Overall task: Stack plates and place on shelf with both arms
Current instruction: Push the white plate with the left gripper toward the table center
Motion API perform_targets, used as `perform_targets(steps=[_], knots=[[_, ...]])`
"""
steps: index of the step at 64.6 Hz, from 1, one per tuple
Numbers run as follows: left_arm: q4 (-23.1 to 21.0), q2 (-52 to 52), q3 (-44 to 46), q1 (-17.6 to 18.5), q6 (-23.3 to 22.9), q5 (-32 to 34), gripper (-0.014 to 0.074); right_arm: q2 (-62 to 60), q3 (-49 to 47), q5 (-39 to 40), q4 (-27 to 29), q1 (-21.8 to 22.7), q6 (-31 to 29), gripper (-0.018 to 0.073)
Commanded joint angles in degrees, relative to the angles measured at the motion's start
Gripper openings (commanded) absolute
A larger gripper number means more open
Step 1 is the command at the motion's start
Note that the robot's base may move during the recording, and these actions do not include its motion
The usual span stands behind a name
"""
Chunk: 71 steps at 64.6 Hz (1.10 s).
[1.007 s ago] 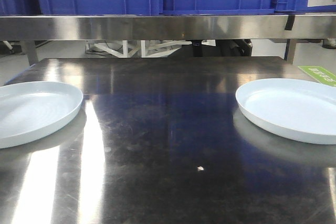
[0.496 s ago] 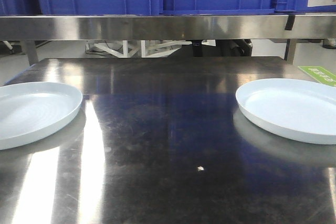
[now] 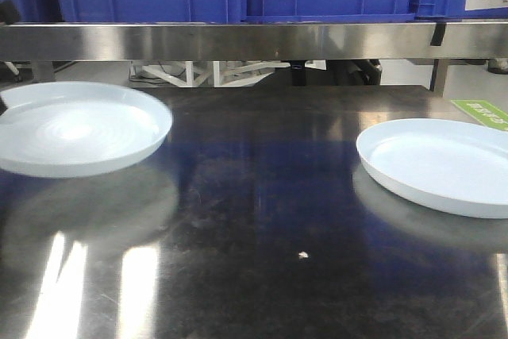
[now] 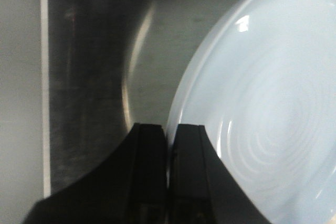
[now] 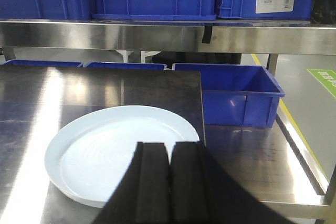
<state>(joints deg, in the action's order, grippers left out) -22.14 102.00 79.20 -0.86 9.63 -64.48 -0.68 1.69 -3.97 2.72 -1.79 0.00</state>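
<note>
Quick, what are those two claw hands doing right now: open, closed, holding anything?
Left gripper: closed on the left plate, at its rim.
Right gripper: closed near the right plate; whether it grips it cannot be told.

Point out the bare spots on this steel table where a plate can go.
The widest bare stretch is the middle of the table, between the raised left plate and the right plate; only a crumb lies there. The front left is bare too. The right edge is taken, and the shelf rail hangs low behind.
</note>
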Motion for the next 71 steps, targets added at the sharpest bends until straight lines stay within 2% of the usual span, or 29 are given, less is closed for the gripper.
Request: perform_targets(steps=[1,7,26,40,52,71], knots=[[-5.82,-3.38,1.9,1.37,0.02,1.11,0.008,-1.05,0.0,4.65,-0.57,-0.01,-0.43,0.0047],[-7.98,-3.38,1.9,3.49,0.02,2.15,0.008,-1.05,0.0,4.65,-0.57,-0.01,-0.43,0.0047],[-8.47,-2.3,1.9,13.66,0.02,8.98,0.008,-1.05,0.0,4.65,-0.57,-0.01,-0.43,0.0047],[-11.15,1.69,1.9,18.21,0.02,11.48,0.008,-1.05,0.0,4.65,-0.57,-0.01,-0.43,0.0047],[-11.04,3.86,1.9,19.98,-0.33,14.15,0.008,-1.05,0.0,4.65,-0.57,-0.01,-0.43,0.0047],[-10.53,4.82,1.9,20.45,-0.42,13.1,0.008,-1.05,0.0,4.65,-0.57,-0.01,-0.43,0.0047]])
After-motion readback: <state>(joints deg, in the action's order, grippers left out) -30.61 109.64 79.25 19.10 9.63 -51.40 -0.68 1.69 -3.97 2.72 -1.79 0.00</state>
